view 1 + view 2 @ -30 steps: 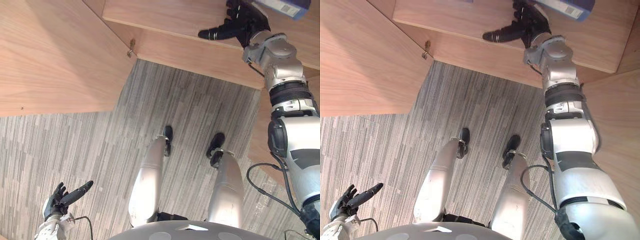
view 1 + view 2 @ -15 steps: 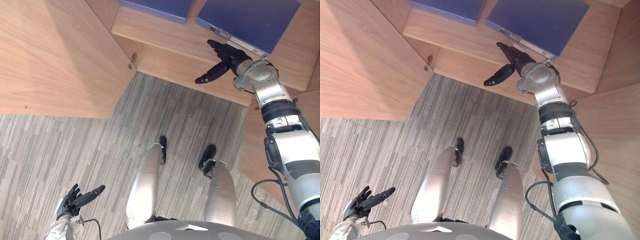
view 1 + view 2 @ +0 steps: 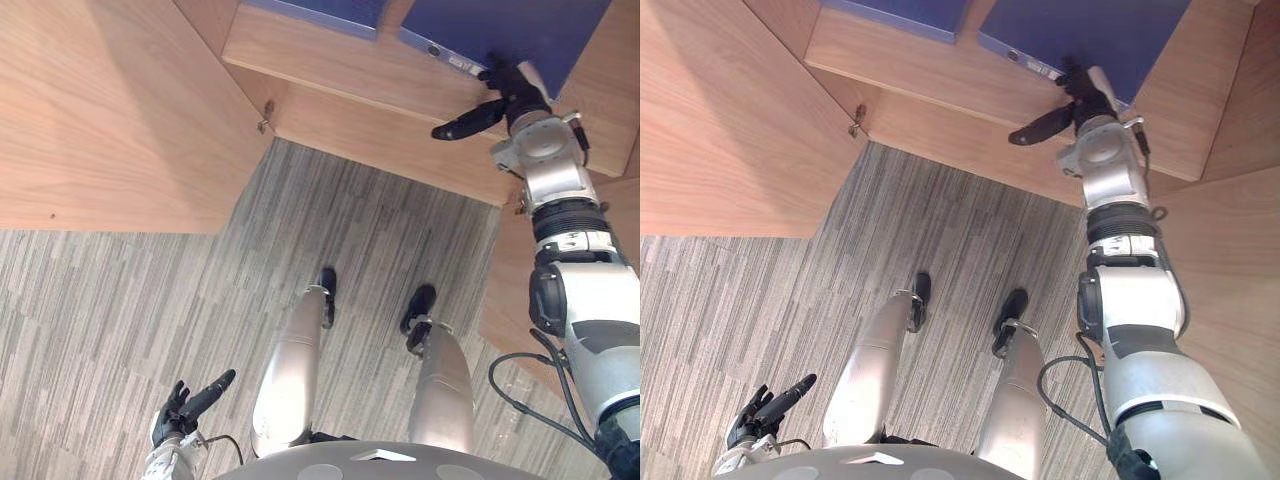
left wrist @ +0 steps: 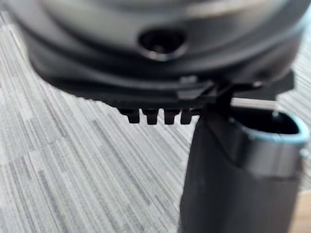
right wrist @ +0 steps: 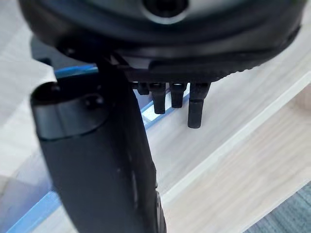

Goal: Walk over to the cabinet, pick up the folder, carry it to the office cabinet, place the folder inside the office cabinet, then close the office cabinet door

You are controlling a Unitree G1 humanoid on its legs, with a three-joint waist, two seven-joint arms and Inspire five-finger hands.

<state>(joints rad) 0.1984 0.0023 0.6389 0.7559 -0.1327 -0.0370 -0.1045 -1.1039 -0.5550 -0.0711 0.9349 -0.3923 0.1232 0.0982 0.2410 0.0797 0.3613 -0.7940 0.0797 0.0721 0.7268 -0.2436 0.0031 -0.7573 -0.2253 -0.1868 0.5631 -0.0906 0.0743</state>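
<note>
Right hand (image 3: 500,95): released; our wrist view shows straight fingertips (image 5: 194,115) at the blue folder's (image 3: 520,30) edge on the shelf (image 3: 340,80).
Left hand (image 3: 188,405): relaxed over carpet (image 4: 73,160).

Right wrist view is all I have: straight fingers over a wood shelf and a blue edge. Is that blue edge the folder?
Observer: Yes. The left eye view shows a large blue folder lying on the cabinet shelf, with the right robot hand open at its near edge.
Operator: Anything else on that shelf?
Observer: A second blue folder lies further to the robot's left, apart from the first.
Operator: Where is the left robot hand?
Observer: The left robot hand is low at the robot's left side, open over the carpet, holding nothing.
</note>
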